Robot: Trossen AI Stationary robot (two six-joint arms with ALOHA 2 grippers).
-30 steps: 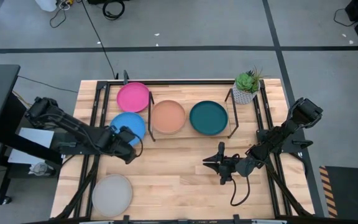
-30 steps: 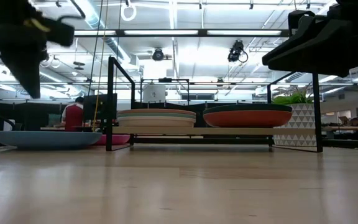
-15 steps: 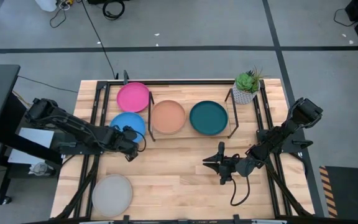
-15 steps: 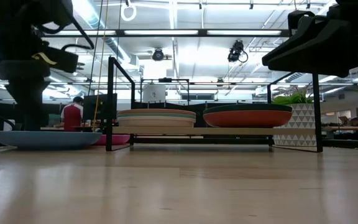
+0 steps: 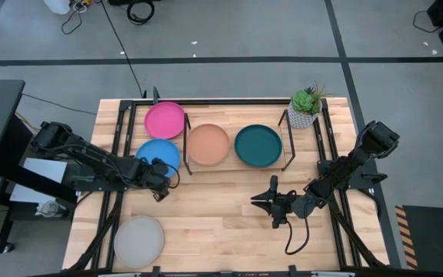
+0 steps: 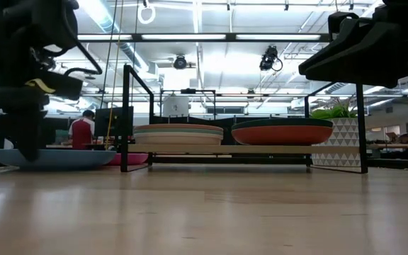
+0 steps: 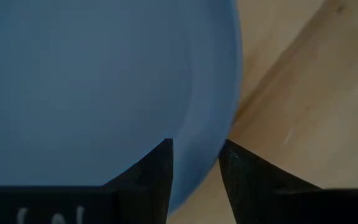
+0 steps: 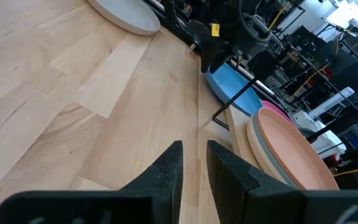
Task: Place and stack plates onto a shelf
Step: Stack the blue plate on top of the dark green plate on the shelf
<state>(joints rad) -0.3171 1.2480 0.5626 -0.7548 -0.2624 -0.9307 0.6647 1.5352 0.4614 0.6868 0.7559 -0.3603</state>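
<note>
The blue plate (image 5: pixel 157 155) lies flat on the table left of the shelf (image 5: pixel 287 150), with the magenta plate (image 5: pixel 164 120) beyond it. On the shelf, the tan plate (image 5: pixel 208 145) tops one stack. Beside it, the dark teal plate (image 5: pixel 258 145) sits on the orange plate (image 6: pixel 282 134). The grey plate (image 5: pixel 138 240) lies near the near-left corner. My left gripper (image 5: pixel 162 181) is open, low at the blue plate's near-right rim (image 7: pixel 197 177), one finger over the plate's inside and one outside. My right gripper (image 5: pixel 271 201) waits over the table's near right, open by a narrow gap. My left gripper comes down from above at the blue plate's near-right rim (image 7: pixel 225 134), one finger (image 7: pixel 157 171) inside the rim and the other (image 7: pixel 244 177) outside it. Whether either finger touches the plate, I cannot tell. The plate lies flat on the table.
A small potted plant (image 5: pixel 306 108) stands at the far right, beside the shelf's right end. The shelf's black upright rods (image 6: pixel 126 117) rise close to the blue plate. Bare wood (image 5: pixel 214 223) lies between the grey plate and my right gripper.
My left gripper has come down from well above the table to the blue plate's rim, drifting slightly toward the table's right. No plate has moved.
</note>
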